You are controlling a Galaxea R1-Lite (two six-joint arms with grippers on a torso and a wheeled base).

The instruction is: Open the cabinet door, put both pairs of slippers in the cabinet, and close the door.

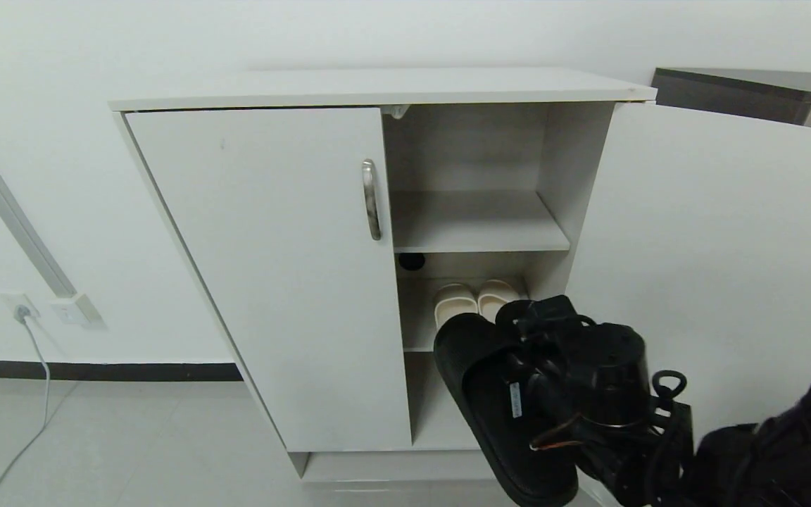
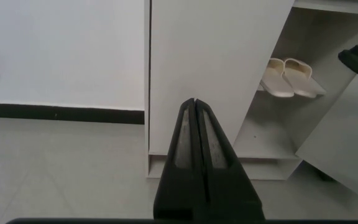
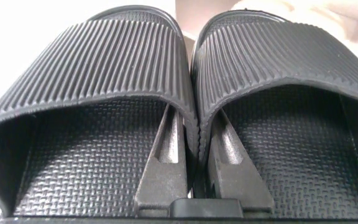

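The right gripper [image 3: 195, 134] is pinching the pair of black ribbed rubber slippers [image 1: 493, 401] by their touching inner side walls, with one finger inside each slipper. The pair is hanging tilted, toes toward the white two-door cabinet [image 1: 377, 88], beside its open right door [image 1: 715, 246] and apparently just outside it. It is hanging higher than the pale cream slippers [image 1: 476, 299] sitting on the middle shelf. The left gripper [image 2: 195, 118] is pressing its fingers together on nothing.
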